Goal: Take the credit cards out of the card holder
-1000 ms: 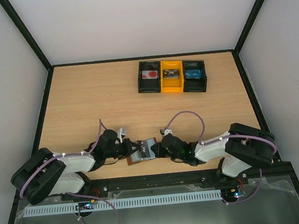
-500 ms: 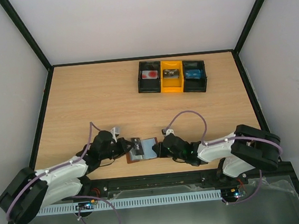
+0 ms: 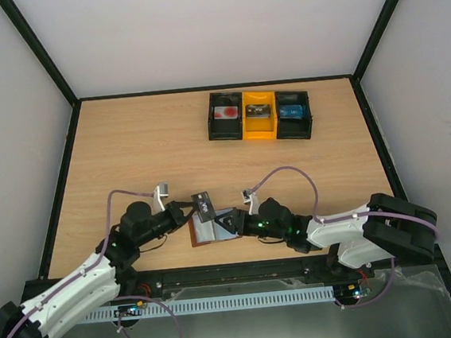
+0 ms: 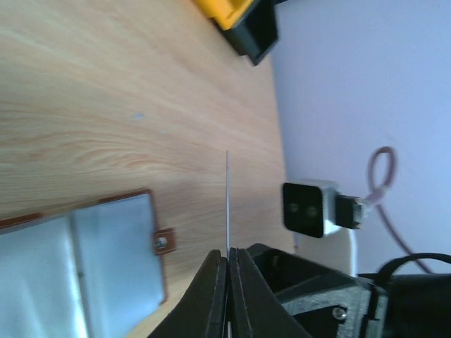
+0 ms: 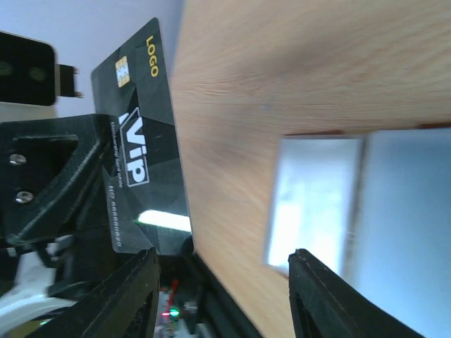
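The brown card holder (image 3: 208,231) lies open near the table's front edge, its pale blue-grey sleeves up. My left gripper (image 3: 191,207) is shut on a black credit card (image 3: 203,205) and holds it tilted above the holder's left side. In the left wrist view the card (image 4: 227,201) shows as a thin line between my shut fingers (image 4: 215,282), with the holder (image 4: 113,260) and its snap tab (image 4: 163,241) below. The right wrist view shows the card's face (image 5: 141,141) and the sleeves (image 5: 317,204). My right gripper (image 3: 232,223) is open over the holder's right side.
A black-and-yellow three-compartment tray (image 3: 260,134) stands at the back right, holding a red-and-white card (image 3: 225,113), a dark card (image 3: 257,111) and a blue card (image 3: 292,111). Black frame rails border the table. Both arms stretch low along the front edge.
My left gripper has drawn the black card out of the holder and lifted it, the arm stretching forward. My right gripper has risen over the holder.
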